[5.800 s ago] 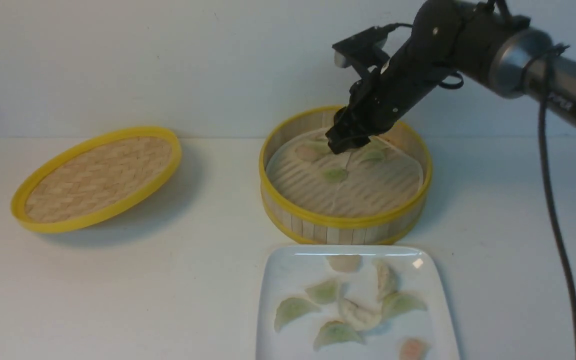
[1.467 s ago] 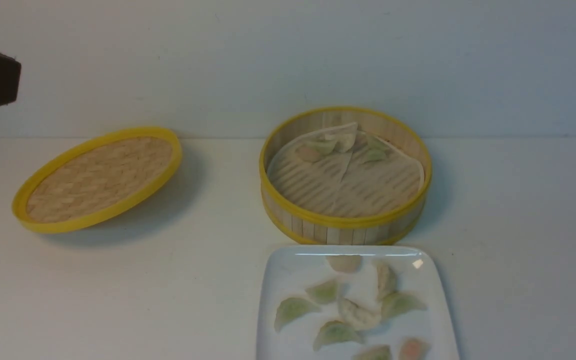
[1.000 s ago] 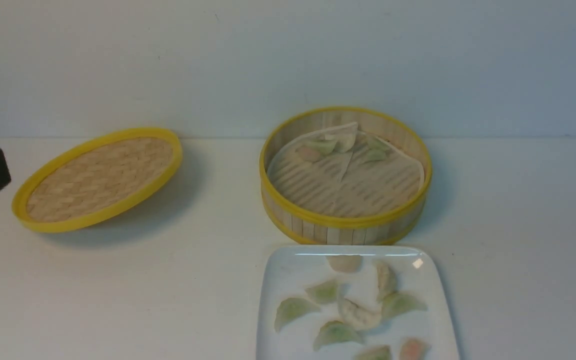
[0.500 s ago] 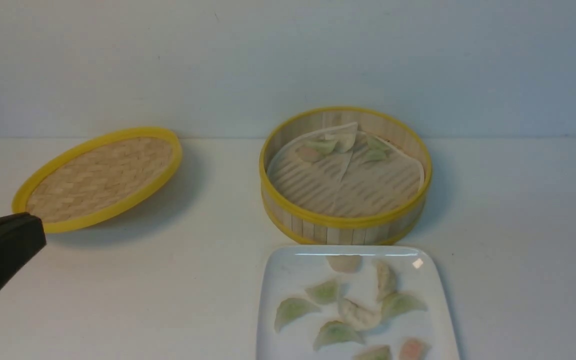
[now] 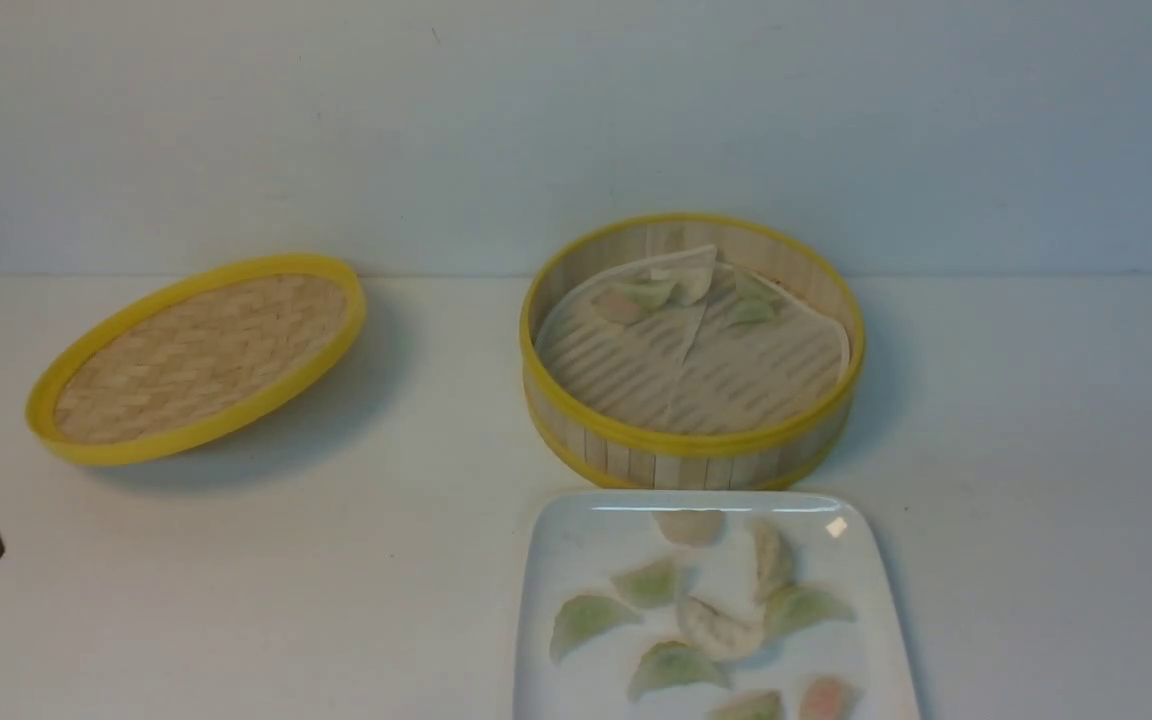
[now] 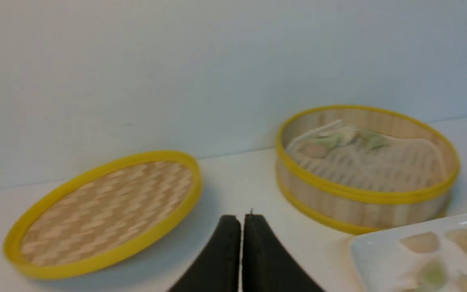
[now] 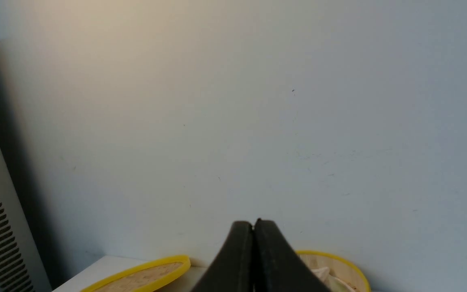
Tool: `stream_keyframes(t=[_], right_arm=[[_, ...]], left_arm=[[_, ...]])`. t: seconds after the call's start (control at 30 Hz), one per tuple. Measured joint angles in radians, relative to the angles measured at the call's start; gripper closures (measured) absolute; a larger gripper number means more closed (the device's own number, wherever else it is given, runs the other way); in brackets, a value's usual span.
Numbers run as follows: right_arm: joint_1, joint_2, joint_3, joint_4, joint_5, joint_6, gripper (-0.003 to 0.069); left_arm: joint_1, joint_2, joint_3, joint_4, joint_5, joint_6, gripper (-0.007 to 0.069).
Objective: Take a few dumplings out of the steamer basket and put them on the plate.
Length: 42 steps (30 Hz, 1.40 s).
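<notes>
The steamer basket (image 5: 691,440) is a round bamboo drum with upright pale slats bound by glossy yellow rims at top and bottom. Its floor is ribbed with slats under a thin white liner (image 5: 786,365), which is creased down the middle and curls up at the far edge. A small cluster of dumplings (image 5: 681,295), soft pleated crescents in translucent green with one pinkish piece, sits against the basket's far wall.

Directly in front of the basket, near its front wall but apart from it, lies the plate (image 5: 566,530), a glossy white square with rounded corners. Its near edge runs out of the front view. On it lie more dumplings, mostly green, with whitish ones among them and a pinkish one at the near right. They are scattered loosely, some touching at the middle.

To the left, well apart from the basket, the lid (image 5: 196,355) is a shallow disc of herringbone woven bamboo in a thick yellow rim. It is tilted, its right side raised off the matte white desk (image 5: 1036,500).

The desk is bare and wide to the right of the basket and plate, and between lid and plate. A plain pale wall closes the far edge.

The left tool (image 6: 241,221) has smooth black tapered fingers pressed together, holding nothing, well above the desk in front of the lid. The right tool (image 7: 253,225) is likewise closed and empty, aimed at the wall.
</notes>
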Motion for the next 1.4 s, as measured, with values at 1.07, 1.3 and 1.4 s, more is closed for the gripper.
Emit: stream_keyframes(t=[1.07,1.3,1.4], right_arm=[[0.0,0.0,0.001,0.0,0.0,0.0,0.0673],[0.0,0.0,0.001,0.0,0.0,0.0,0.0673],[0.0,0.0,0.001,0.0,0.0,0.0,0.0673]], left_arm=[[0.155,-0.21,0.33,-0.019,0.061,0.064,0.0631],[0.155,-0.21,0.33,-0.019,0.061,0.064,0.0631],[0.155,-0.21,0.33,-0.019,0.062,0.064,0.0631]])
